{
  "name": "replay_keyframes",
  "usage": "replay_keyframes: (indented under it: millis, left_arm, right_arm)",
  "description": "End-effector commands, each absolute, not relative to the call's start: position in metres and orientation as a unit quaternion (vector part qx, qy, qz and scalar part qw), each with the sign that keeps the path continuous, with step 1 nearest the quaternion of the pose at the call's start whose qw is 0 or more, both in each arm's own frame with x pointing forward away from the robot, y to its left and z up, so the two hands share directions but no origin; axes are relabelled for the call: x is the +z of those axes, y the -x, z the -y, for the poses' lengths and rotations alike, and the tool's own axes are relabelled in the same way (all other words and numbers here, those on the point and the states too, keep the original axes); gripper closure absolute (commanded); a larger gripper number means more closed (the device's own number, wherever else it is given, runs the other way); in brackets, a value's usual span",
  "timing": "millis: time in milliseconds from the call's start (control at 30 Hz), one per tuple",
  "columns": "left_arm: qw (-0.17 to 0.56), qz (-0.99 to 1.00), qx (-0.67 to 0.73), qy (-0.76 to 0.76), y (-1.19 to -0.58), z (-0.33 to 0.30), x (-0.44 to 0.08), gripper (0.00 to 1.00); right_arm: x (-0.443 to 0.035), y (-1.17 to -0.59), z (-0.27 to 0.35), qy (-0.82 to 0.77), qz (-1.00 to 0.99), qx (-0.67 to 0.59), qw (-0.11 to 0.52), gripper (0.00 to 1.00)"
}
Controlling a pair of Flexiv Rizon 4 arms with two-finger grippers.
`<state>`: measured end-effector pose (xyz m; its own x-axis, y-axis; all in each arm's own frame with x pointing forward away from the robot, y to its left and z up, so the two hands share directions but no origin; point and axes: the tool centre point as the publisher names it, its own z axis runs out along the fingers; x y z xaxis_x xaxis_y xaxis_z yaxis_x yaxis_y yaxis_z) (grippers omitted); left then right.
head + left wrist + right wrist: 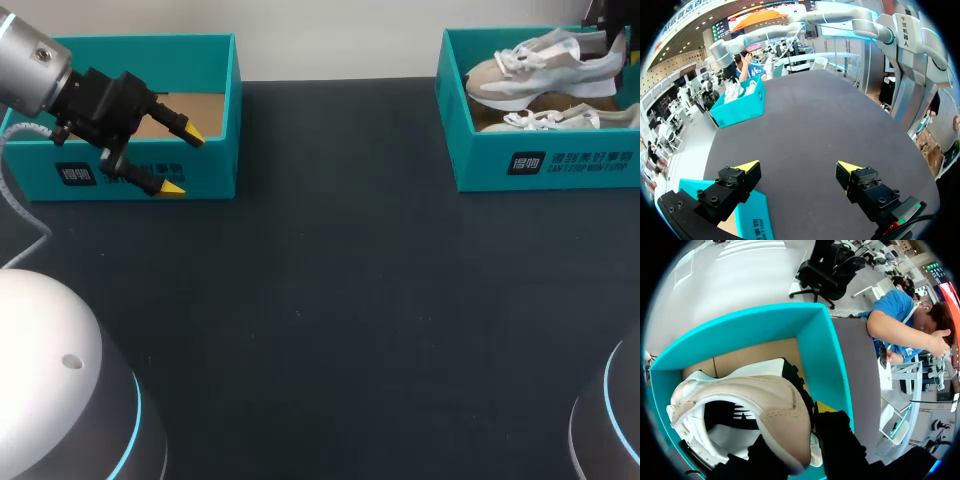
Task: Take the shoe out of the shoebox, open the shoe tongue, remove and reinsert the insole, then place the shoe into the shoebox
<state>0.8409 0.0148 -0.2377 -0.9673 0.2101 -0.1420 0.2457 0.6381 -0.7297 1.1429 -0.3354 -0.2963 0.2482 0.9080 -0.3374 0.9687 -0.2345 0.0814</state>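
Now right pincer point(799, 432) grasping shoe point(772, 400) heel inside shoebox point(826, 355); left pincer point(797, 166) released, well apart.

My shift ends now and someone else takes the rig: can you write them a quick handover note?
Left gripper: open, empty, over the left shoebox, where no shoe shows.
Right gripper: in the right shoebox, at the heel of one shoe; grip cannot be told.
A second shoe lies beside it in that box.
Done: the shoe work, it seems. Left: finish returning shoe.
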Motion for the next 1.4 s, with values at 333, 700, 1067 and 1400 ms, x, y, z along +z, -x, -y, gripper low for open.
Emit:
replay_keyframes:
  millis: [333,700,1067,1400]
  left_arm:
    - [0.022,-0.905,-0.405,-0.126,-0.841,-0.015,-0.238,0.0]
    - [0.022,-0.905,-0.405,-0.126,-0.841,-0.015,-0.238,0.0]
    - [0.022,-0.905,-0.405,-0.126,-0.841,-0.015,-0.238,0.0]
    - [0.022,-0.905,-0.405,-0.126,-0.841,-0.015,-0.238,0.0]
  right_arm:
    - [-0.328,-1.164,0.346,-0.774,-0.611,-0.108,0.128,1.0]
    - [-0.347,-1.169,0.347,-0.772,-0.617,-0.099,0.119,1.0]
    - [-0.367,-1.166,0.352,-0.775,-0.614,-0.106,0.108,1.0]
    - [-0.371,-1.168,0.355,-0.784,-0.604,-0.091,0.111,0.64]
